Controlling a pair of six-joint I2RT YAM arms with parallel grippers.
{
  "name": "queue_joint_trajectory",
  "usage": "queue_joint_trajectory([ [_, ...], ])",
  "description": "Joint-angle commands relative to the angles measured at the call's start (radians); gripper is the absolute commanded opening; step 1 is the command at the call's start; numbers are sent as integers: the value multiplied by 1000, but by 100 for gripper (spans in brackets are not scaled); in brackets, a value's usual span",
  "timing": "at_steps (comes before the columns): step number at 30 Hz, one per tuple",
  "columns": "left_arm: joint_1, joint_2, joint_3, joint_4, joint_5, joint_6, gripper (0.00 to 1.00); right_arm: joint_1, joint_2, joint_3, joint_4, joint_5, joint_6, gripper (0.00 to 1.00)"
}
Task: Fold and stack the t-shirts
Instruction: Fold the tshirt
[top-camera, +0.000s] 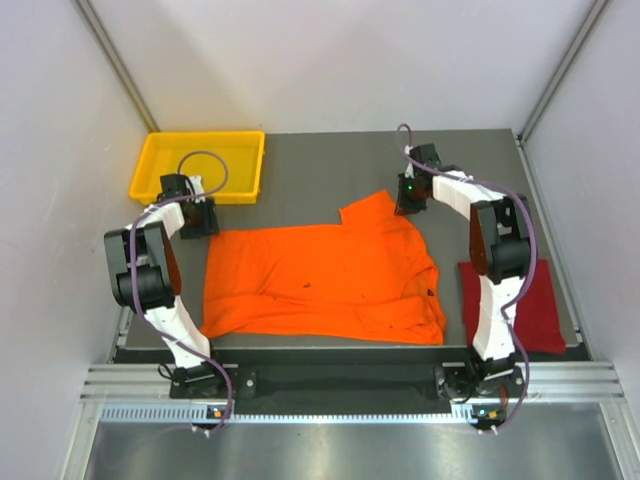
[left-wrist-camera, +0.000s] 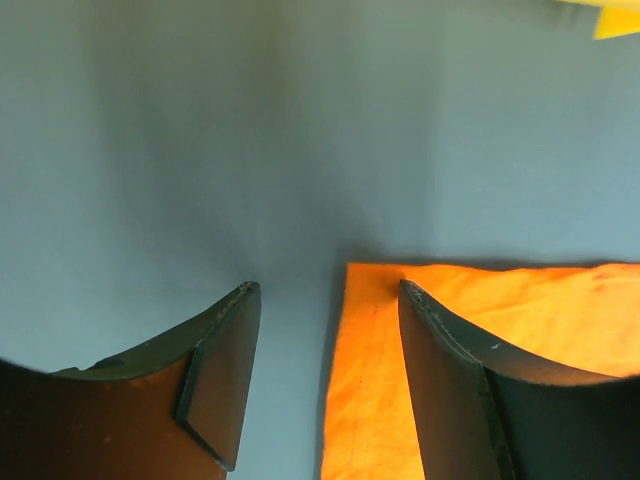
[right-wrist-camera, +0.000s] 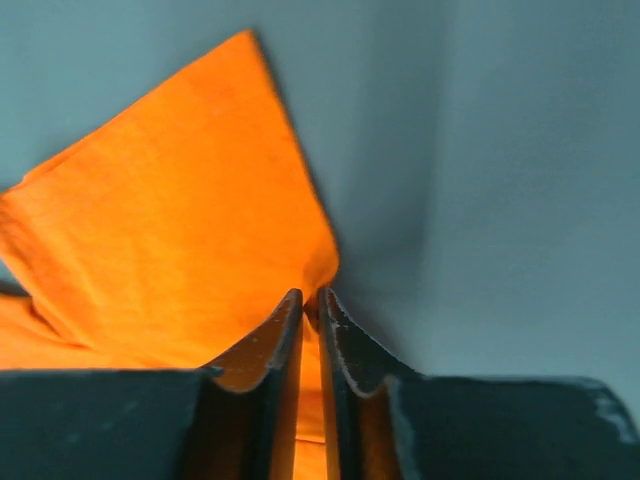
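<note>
The orange shirt (top-camera: 320, 275) – soft, lightly creased cloth with a few dark specks – is lying flat in the middle of the grey table (top-camera: 320, 165). Its long axis is running left to right, with the straight edge at the left and a sleeve pointing to the far side at the right.

That sleeve's edge is being pinched by the right gripper (right-wrist-camera: 311, 297), whose jaws are clenched on a thin fold of the cloth. The far left corner is being straddled by the left gripper (left-wrist-camera: 325, 295). Its jaws are standing apart, one finger over cloth and one over bare table, with nothing being grasped.

The red shirt (top-camera: 540, 305) is lying as a folded rectangle at the right edge, apart from the orange one and partly hidden by the right arm. A yellow plastic tray (top-camera: 150, 165) is sitting at the far left corner – bare table is showing between it and the right gripper. The orange shirt's near edge is lying close to the table's near edge.
</note>
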Motion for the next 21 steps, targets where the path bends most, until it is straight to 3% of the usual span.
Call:
queue_joint_trajectory([
  [1, 9, 18, 9, 37, 123, -18, 62, 34, -6, -16, 38, -57, 12, 10],
  [5, 9, 32, -1, 36, 194, 10, 57, 35, -42, -60, 73, -100, 23, 1],
  [10, 9, 51, 10, -45, 208, 36, 50, 35, -85, -82, 74, -109, 29, 0],
  [14, 9, 54, 7, -77, 188, 57, 31, 35, -142, -100, 73, -126, 36, 0],
  [15, 10, 48, 6, -82, 189, 60, 11, 37, -159, -106, 74, -135, 37, 0],
  [16, 10, 40, -2, -84, 192, 62, 0, 35, -173, -125, 76, -137, 42, 0],
  [21, 22, -64, -23, -84, 224, 94, 0, 35, -308, -206, 76, -148, 48, 0],
])
